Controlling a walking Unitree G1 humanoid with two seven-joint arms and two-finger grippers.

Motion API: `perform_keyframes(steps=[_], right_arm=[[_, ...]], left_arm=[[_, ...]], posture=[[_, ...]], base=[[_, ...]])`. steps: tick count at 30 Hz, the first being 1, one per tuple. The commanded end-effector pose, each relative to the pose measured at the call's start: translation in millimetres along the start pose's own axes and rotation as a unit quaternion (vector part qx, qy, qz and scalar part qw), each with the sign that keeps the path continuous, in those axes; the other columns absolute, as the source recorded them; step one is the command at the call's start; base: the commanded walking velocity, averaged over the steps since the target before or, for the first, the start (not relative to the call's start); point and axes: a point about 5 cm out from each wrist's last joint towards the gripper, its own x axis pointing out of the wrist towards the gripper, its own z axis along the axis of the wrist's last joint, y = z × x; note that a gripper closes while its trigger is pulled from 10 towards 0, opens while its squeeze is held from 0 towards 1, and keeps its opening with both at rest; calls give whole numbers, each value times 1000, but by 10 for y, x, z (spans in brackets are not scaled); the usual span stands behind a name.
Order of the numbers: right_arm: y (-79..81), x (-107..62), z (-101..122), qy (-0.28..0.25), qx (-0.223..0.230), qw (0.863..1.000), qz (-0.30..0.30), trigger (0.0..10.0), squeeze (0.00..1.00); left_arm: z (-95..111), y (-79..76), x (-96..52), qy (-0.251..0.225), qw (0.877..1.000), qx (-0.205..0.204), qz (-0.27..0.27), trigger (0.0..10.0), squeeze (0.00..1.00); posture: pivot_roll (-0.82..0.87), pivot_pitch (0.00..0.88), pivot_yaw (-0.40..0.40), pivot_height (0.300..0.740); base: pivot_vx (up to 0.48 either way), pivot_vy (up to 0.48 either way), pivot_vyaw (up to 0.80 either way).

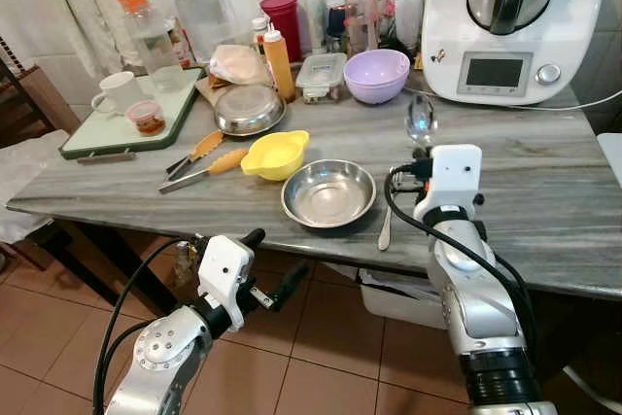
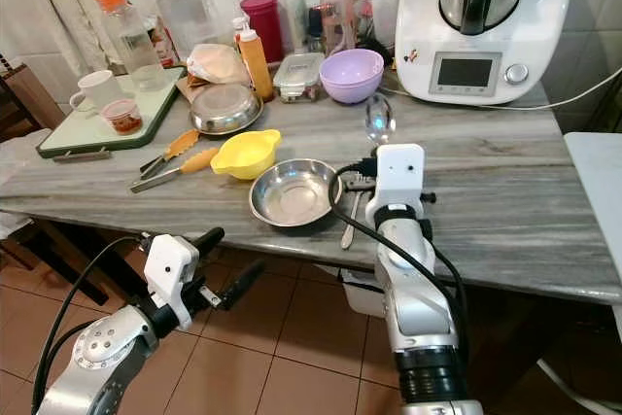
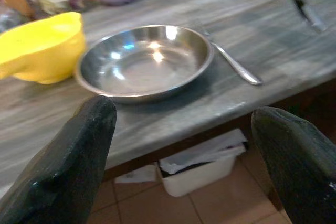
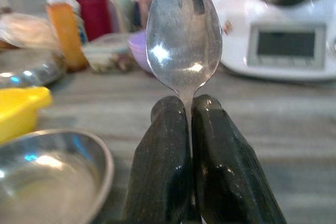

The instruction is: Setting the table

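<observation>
My right gripper (image 4: 189, 106) is shut on the neck of a metal spoon (image 1: 421, 121), whose bowl stands upright above the grey table (image 1: 544, 191), just right of a shallow steel bowl (image 1: 328, 191). Another piece of cutlery (image 1: 386, 230) lies flat on the table against that bowl's right side, also seen in the left wrist view as cutlery (image 3: 236, 66). My left gripper (image 1: 275, 261) is open and holds nothing. It hangs just in front of the table's front edge, pointing at the steel bowl (image 3: 144, 61).
A yellow bowl (image 1: 275, 155) and orange-handled tongs (image 1: 199, 157) lie left of the steel bowl. Behind stand a second steel bowl (image 1: 249, 109), a purple bowl (image 1: 377, 75), bottles, a green tray (image 1: 97, 133) with a mug (image 1: 117, 92), and a white kitchen machine (image 1: 510, 21). A white bin (image 1: 398, 298) sits under the table.
</observation>
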Motion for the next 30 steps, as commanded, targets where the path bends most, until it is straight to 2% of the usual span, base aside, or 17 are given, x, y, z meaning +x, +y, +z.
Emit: perform_keyframes(steps=[1,8,10,15,16,17,18,23,24,30], right_arm=[[-44,-24,-13,15,27,999,-22,10000,0],[-171,-34,-163,69,66,994,-58,10000,0],[-210,-18,-228,93,88,990,-66,10000,0],[-230,0,-234,97,96,988,-67,10000,0],[-234,17,-260,111,121,984,-72,10000,0],[-234,17,-260,111,121,984,-72,10000,0],[-224,35,-272,122,139,980,-71,10000,0],[-138,78,-274,135,167,975,-59,10000,0],[-75,99,-280,145,192,969,-52,10000,0],[71,139,-296,169,238,956,-37,10000,0]], left_arm=[[45,2,4,4,1000,7,-22,10000,0],[48,-5,7,11,999,6,-41,10000,0],[48,-22,22,13,998,5,-53,10000,0],[49,-30,33,13,998,4,-57,10000,0],[41,-41,43,13,998,1,-60,10000,0],[41,-41,43,13,998,1,-60,10000,0],[32,-52,52,14,998,-1,-62,10000,0],[37,-64,75,15,998,-3,-66,10000,0],[58,-42,96,16,998,-3,-67,10000,0],[55,-54,87,17,997,2,-69,10000,0]], posture=[[-169,41,184,740],[-187,52,194,740],[-192,53,195,740],[-197,54,195,740],[-200,52,193,740],[-200,52,193,740],[-200,52,193,740],[-197,48,191,740],[-196,47,191,740],[-190,43,192,740]], base=[[0,0,0],[0,0,0],[0,0,0],[0,0,0],[0,0,0],[0,0,0],[0,0,0],[0,0,0],[0,0,0],[0,0,0]])
